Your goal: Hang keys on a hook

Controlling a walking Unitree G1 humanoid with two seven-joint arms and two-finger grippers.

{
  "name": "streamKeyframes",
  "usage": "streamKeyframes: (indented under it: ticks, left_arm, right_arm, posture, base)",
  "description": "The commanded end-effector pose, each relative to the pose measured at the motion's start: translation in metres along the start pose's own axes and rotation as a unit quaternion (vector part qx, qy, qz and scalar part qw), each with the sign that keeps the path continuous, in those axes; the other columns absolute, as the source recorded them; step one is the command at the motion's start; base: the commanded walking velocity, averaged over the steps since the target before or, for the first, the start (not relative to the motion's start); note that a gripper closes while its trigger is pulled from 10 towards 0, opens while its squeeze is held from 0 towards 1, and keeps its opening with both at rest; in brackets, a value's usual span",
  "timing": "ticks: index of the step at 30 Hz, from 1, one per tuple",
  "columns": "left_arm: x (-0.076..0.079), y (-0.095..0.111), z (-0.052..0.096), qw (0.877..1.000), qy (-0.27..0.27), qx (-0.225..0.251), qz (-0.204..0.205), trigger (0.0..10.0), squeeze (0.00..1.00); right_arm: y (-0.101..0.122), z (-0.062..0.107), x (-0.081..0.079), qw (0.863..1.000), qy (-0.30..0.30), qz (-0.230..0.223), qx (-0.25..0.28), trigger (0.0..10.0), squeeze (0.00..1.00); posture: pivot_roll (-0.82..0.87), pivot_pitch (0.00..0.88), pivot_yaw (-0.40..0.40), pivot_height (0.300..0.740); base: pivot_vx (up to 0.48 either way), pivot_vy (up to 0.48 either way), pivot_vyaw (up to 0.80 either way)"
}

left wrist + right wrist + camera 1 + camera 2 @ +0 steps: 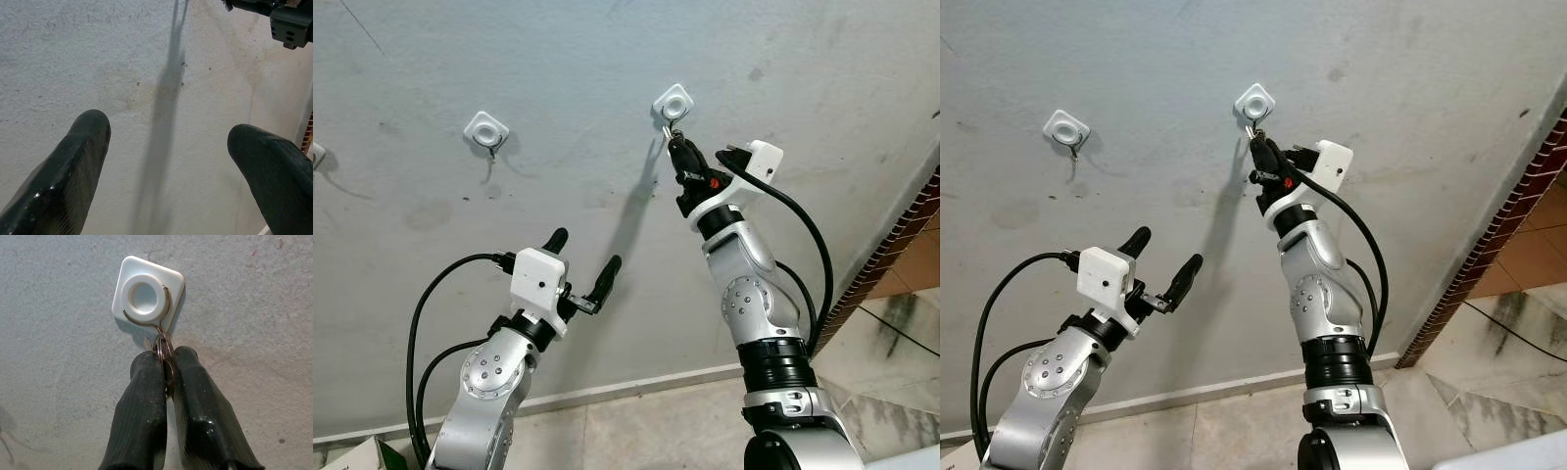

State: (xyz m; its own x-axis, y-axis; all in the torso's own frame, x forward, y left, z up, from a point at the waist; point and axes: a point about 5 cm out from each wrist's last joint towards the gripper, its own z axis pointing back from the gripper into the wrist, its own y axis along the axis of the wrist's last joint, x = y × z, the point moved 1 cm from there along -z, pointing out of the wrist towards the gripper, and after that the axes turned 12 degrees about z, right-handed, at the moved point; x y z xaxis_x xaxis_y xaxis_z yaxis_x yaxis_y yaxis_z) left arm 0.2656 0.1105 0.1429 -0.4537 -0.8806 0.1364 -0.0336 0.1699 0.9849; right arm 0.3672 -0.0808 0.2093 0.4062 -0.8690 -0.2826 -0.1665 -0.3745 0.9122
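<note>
A white square wall hook [146, 291] with a metal wire loop sits on the grey wall [607, 59]. My right gripper [165, 357] is raised against it, shut on the key ring [164, 348], which meets the hook's wire tip. In the left eye view the same hook [673, 102] is right above the right gripper [675, 145]. The keys are hidden between the fingers. Lower left, my left gripper [584, 257] is held open, facing bare wall, holding nothing.
A second white hook [486, 129] is on the wall to the left, and part of a third [317, 154] at the far left edge. A white skirting [636, 387] meets a tiled floor. A brick edge [891, 245] runs down the right.
</note>
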Motion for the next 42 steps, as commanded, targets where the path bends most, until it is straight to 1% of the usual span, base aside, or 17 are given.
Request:
streamKeyframes:
  ticks: [1, 9, 13, 14, 16, 17, 18, 19, 20, 22, 24, 31, 32, 33, 34, 35, 42]
  left_arm:
    - [-0.002, -0.002, 0.000, 1.000, 0.008, -0.006, 0.001, 10.0, 0.00]
    - [-0.003, -0.003, 0.001, 1.000, 0.010, -0.006, 0.002, 10.0, 0.00]
    - [-0.003, -0.002, 0.001, 1.000, 0.011, -0.006, 0.002, 10.0, 0.00]
    - [-0.003, -0.003, 0.001, 1.000, 0.011, -0.006, 0.002, 10.0, 0.00]
    - [-0.003, -0.003, 0.001, 1.000, 0.011, -0.006, 0.002, 10.0, 0.00]
    - [-0.003, -0.003, 0.001, 1.000, 0.011, -0.006, 0.002, 10.0, 0.00]
    - [-0.002, -0.003, 0.001, 1.000, 0.011, -0.006, 0.003, 10.0, 0.00]
    - [-0.002, -0.003, 0.001, 1.000, 0.011, -0.006, 0.003, 10.0, 0.00]
    - [-0.002, -0.003, 0.001, 1.000, 0.012, -0.006, 0.003, 10.0, 0.00]
    - [-0.002, -0.003, 0.001, 1.000, 0.012, -0.006, 0.004, 10.0, 0.00]
    - [-0.002, -0.003, 0.001, 1.000, 0.013, -0.005, 0.004, 10.0, 0.00]
    - [-0.003, -0.003, 0.001, 1.000, 0.017, -0.005, 0.004, 10.0, 0.00]
    - [-0.003, -0.003, 0.001, 1.000, 0.018, -0.005, 0.004, 10.0, 0.00]
    - [-0.003, -0.003, 0.001, 1.000, 0.018, -0.005, 0.005, 10.0, 0.00]
    - [-0.003, -0.003, 0.001, 1.000, 0.018, -0.005, 0.005, 10.0, 0.00]
    - [-0.003, -0.003, 0.001, 1.000, 0.018, -0.005, 0.005, 10.0, 0.00]
    - [-0.003, -0.003, 0.001, 1.000, 0.019, -0.005, 0.005, 10.0, 0.00]
  right_arm:
    - [-0.011, -0.005, 0.002, 0.999, -0.016, 0.001, -0.038, 10.0, 0.00]
    - [-0.009, -0.010, -0.002, 0.999, -0.009, -0.004, -0.035, 10.0, 0.00]
    - [-0.007, -0.014, -0.003, 0.999, -0.010, -0.004, -0.032, 10.0, 0.07]
    - [-0.007, -0.015, -0.003, 0.999, -0.010, -0.005, -0.031, 10.0, 0.14]
    - [-0.007, -0.015, -0.003, 0.999, -0.010, -0.007, -0.030, 10.0, 0.14]
    - [-0.006, -0.016, -0.003, 0.999, -0.011, -0.004, -0.030, 10.0, 0.58]
    - [-0.006, -0.016, -0.003, 0.999, -0.011, -0.002, -0.030, 10.0, 0.58]
    - [-0.006, -0.016, -0.004, 1.000, -0.006, -0.007, -0.029, 10.0, 0.35]
    - [-0.006, -0.016, -0.005, 1.000, -0.002, -0.010, -0.027, 10.0, 0.86]
    - [-0.006, -0.017, -0.005, 1.000, -0.002, -0.007, -0.027, 10.0, 0.86]
    - [-0.006, -0.017, -0.006, 1.000, 0.000, -0.007, -0.026, 10.0, 1.00]
    - [-0.005, -0.018, -0.005, 1.000, -0.007, 0.007, -0.027, 10.0, 0.95]
    - [-0.005, -0.018, -0.004, 1.000, -0.007, 0.008, -0.027, 10.0, 0.62]
    - [-0.005, -0.018, -0.004, 1.000, -0.007, 0.009, -0.027, 10.0, 0.54]
    - [-0.005, -0.018, -0.004, 1.000, -0.007, 0.009, -0.027, 10.0, 0.54]
    - [-0.004, -0.018, -0.003, 1.000, -0.008, 0.010, -0.026, 10.0, 0.00]
    - [-0.004, -0.018, -0.002, 1.000, -0.010, 0.012, -0.025, 10.0, 0.00]
  posture:
    - [0.12, 0.060, 0.051, 0.740]
    - [0.12, 0.064, 0.051, 0.740]
    - [0.12, 0.065, 0.051, 0.740]
    - [0.12, 0.065, 0.051, 0.740]
    - [0.12, 0.065, 0.051, 0.740]
    - [0.12, 0.066, 0.049, 0.740]
    - [0.12, 0.066, 0.049, 0.740]
    - [0.12, 0.066, 0.048, 0.740]
    - [0.12, 0.066, 0.048, 0.740]
    - [0.12, 0.067, 0.048, 0.740]
    - [0.12, 0.067, 0.046, 0.740]
    - [0.12, 0.068, 0.045, 0.740]
    - [0.12, 0.068, 0.044, 0.740]
    - [0.12, 0.068, 0.044, 0.740]
    - [0.12, 0.068, 0.043, 0.740]
    - [0.12, 0.068, 0.043, 0.740]
    - [0.12, 0.066, 0.044, 0.740]
  base:
    - [0.000, 0.000, 0.00]
    - [0.000, 0.000, 0.00]
    - [0.000, 0.000, 0.00]
    - [0.000, 0.000, 0.00]
    - [0.000, 0.000, 0.00]
    - [0.000, 0.000, 0.00]
    - [0.000, 0.000, 0.00]
    - [0.000, 0.000, 0.00]
    - [0.000, 0.000, 0.00]
    - [0.000, 0.000, 0.00]
    - [0.000, 0.000, 0.00]
    - [0.000, 0.000, 0.00]
    - [0.000, 0.000, 0.00]
    - [0.000, 0.000, 0.00]
    - [0.000, 0.000, 0.00]
    - [0.000, 0.000, 0.00]
    - [0.000, 0.000, 0.00]
